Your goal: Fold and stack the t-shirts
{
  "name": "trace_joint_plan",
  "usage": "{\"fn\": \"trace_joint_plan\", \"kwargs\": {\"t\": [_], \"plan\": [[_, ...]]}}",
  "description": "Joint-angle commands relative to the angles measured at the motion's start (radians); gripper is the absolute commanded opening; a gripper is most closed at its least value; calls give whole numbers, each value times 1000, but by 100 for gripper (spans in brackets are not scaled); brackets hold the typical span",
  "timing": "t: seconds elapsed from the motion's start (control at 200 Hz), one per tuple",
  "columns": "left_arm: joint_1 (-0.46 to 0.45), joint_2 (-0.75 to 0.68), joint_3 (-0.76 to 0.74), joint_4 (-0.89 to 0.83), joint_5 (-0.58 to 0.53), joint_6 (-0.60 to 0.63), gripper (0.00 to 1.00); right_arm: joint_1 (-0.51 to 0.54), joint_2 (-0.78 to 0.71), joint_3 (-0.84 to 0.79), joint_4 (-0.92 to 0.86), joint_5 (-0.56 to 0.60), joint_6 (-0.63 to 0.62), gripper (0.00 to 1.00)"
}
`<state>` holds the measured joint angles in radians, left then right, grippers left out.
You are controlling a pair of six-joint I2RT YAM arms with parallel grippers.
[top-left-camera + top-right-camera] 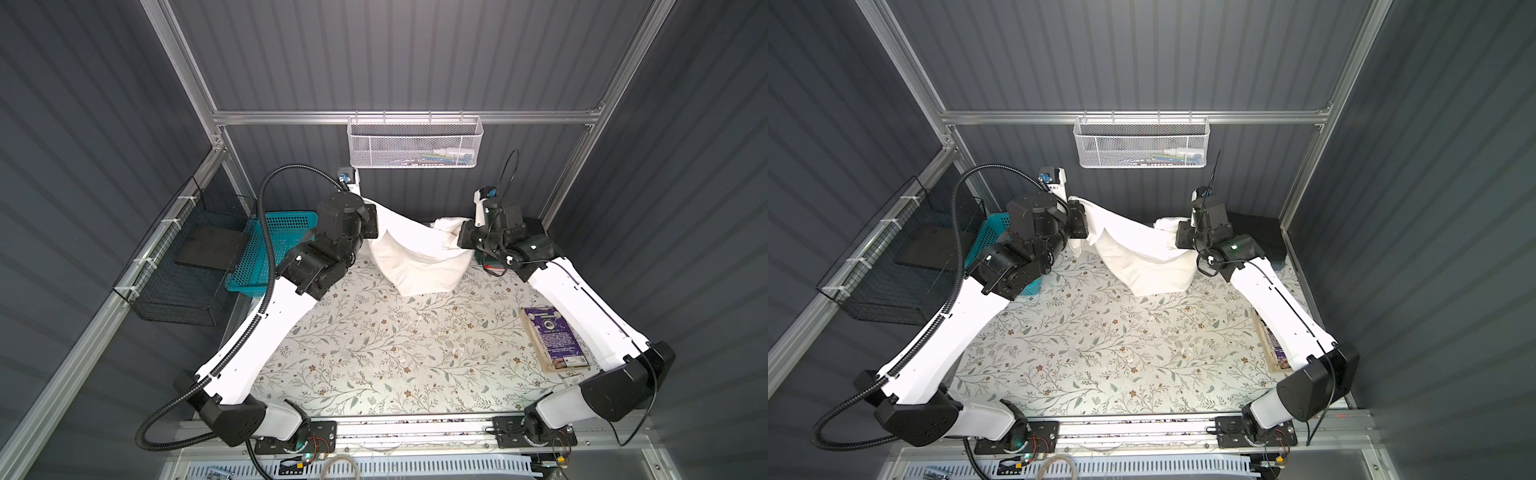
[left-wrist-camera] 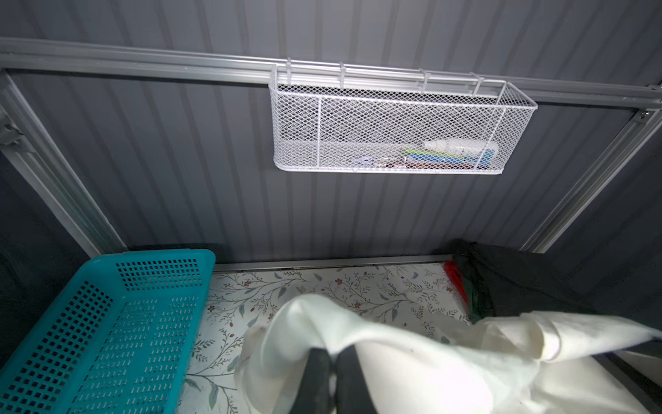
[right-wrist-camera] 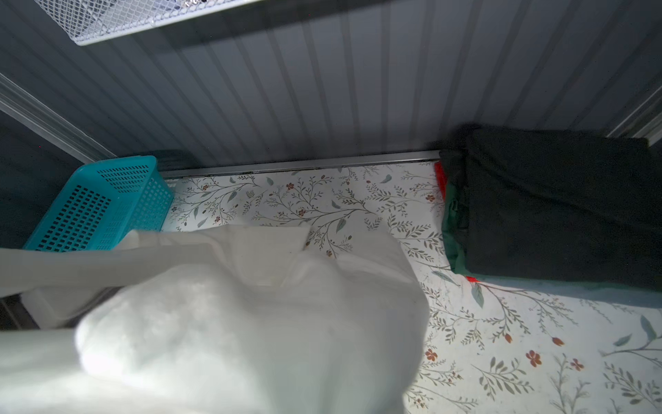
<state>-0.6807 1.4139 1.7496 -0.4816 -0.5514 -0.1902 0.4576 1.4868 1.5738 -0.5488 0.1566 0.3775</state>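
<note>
An off-white t-shirt (image 1: 415, 257) (image 1: 1150, 262) hangs stretched between my two grippers over the back of the table, its lower fold resting on the floral covering. My left gripper (image 1: 372, 220) (image 2: 333, 353) is shut on one bunched edge, with its black fingers (image 2: 315, 372) pinched together under the cloth. My right gripper (image 1: 462, 237) (image 1: 1180, 236) is shut on the opposite bunched edge. In the right wrist view the shirt (image 3: 250, 322) covers the jaws. A folded stack (image 3: 555, 208) (image 2: 519, 283) lies in the back right corner: black on top, dark green and red edges below.
A teal plastic basket (image 1: 270, 249) stands at the back left, next to a black wire basket (image 1: 178, 270) on the side frame. A white mesh basket (image 1: 413, 143) hangs on the back rail. A purple book (image 1: 552, 336) lies by the right arm.
</note>
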Motion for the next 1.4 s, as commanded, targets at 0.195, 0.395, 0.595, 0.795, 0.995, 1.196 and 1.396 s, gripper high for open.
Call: {"fn": "trace_joint_plan", "kwargs": {"t": [0.195, 0.395, 0.595, 0.795, 0.995, 1.196, 1.396], "plan": [[3, -171, -168, -28, -163, -19, 0, -2, -304, -475, 131, -15, 268, 0], [3, -259, -372, -85, -224, -105, 0, 3, -445, -701, 67, 21, 466, 0], [5, -133, -348, -61, -207, -84, 0, -5, -301, -610, 76, 8, 413, 0], [139, 22, -150, 58, -52, -3, 0, -81, -101, -349, 185, -23, 283, 0], [211, 186, 163, 41, 45, 120, 0, -126, 27, -46, 230, -62, 133, 0], [210, 25, 55, 166, 138, 132, 0, -127, -183, -253, 417, -89, 107, 0], [193, -246, -347, 253, 231, 4, 0, -104, -534, -717, 551, -39, 218, 0]]}}
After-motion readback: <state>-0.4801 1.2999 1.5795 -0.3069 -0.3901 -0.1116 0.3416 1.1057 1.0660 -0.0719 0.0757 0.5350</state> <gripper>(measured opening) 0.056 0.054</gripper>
